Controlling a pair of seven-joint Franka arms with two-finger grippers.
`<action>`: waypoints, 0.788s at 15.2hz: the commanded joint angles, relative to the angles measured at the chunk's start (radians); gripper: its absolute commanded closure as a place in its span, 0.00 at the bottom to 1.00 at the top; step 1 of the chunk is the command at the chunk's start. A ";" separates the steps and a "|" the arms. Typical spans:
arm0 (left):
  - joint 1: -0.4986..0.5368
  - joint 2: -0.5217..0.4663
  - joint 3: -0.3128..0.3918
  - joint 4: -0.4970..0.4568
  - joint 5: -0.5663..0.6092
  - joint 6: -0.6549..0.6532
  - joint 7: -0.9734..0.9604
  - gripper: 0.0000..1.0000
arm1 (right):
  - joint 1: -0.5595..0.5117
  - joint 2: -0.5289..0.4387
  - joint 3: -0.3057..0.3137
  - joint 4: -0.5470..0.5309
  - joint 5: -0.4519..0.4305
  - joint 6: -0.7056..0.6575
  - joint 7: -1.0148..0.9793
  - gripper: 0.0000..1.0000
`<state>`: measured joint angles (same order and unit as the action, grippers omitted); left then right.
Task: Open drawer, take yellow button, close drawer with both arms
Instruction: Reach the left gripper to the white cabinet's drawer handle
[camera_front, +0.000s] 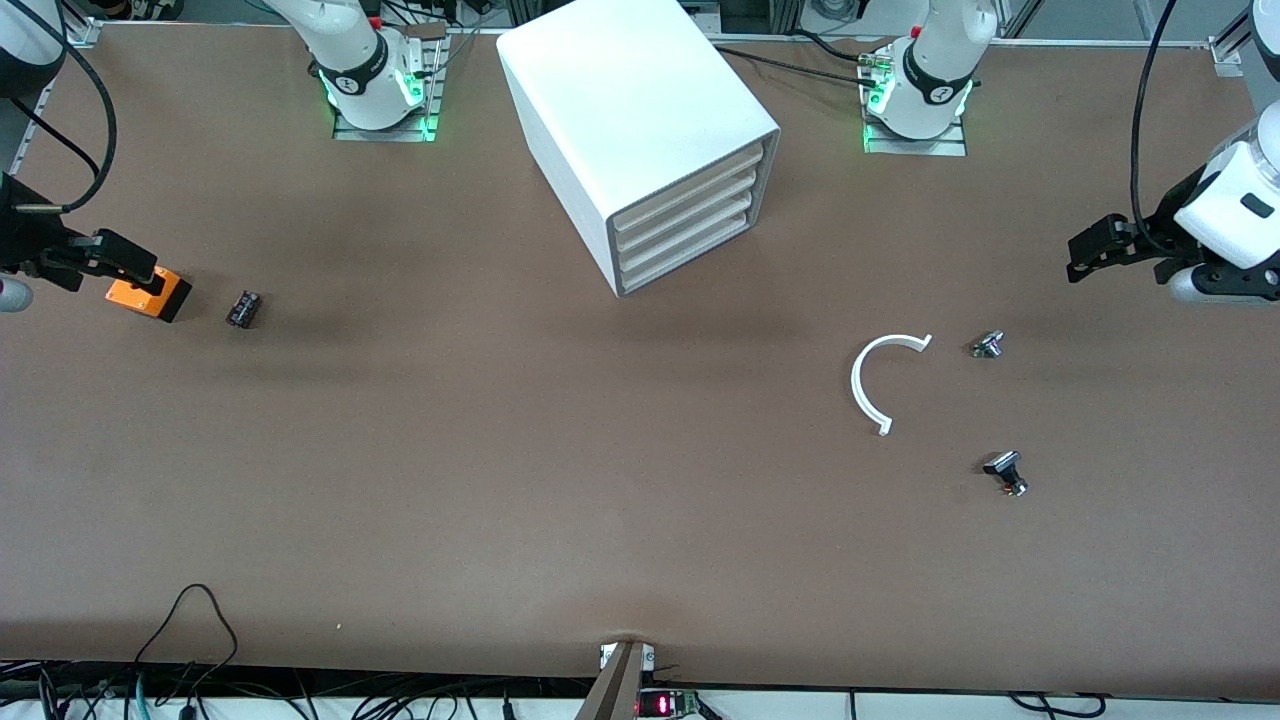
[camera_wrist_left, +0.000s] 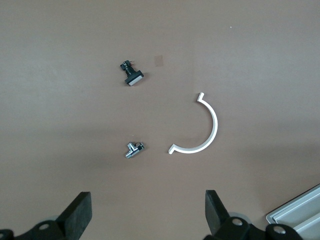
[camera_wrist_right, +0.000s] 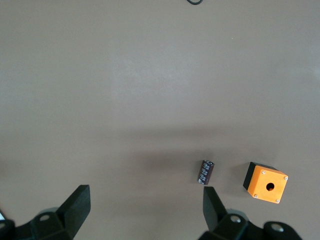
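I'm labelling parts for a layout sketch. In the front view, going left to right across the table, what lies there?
Orange cube → small black part → white cabinet → white half-ring → silver part → black-capped part.

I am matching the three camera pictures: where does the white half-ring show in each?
Front view: white half-ring on the table toward the left arm's end, nearer the camera than the cabinet.
Left wrist view: half-ring right of centre, ahead of the open left pincer.
Right wrist view: not in it.
Shared landmark: small silver part beside the half-ring.
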<state>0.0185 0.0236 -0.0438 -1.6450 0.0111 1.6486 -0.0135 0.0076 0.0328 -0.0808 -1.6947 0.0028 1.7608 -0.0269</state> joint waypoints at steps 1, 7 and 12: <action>-0.005 0.033 -0.005 0.054 0.021 -0.044 0.007 0.00 | 0.005 -0.021 0.000 -0.022 -0.003 0.008 -0.043 0.00; -0.018 0.126 -0.008 0.033 -0.020 -0.114 0.020 0.00 | 0.005 -0.022 0.000 -0.020 0.000 -0.006 -0.042 0.00; -0.008 0.173 -0.008 0.030 -0.156 -0.208 0.039 0.00 | 0.002 -0.018 -0.008 -0.016 0.003 -0.011 -0.041 0.00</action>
<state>0.0041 0.1770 -0.0545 -1.6394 -0.0884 1.5051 -0.0113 0.0079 0.0328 -0.0814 -1.6948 0.0028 1.7553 -0.0558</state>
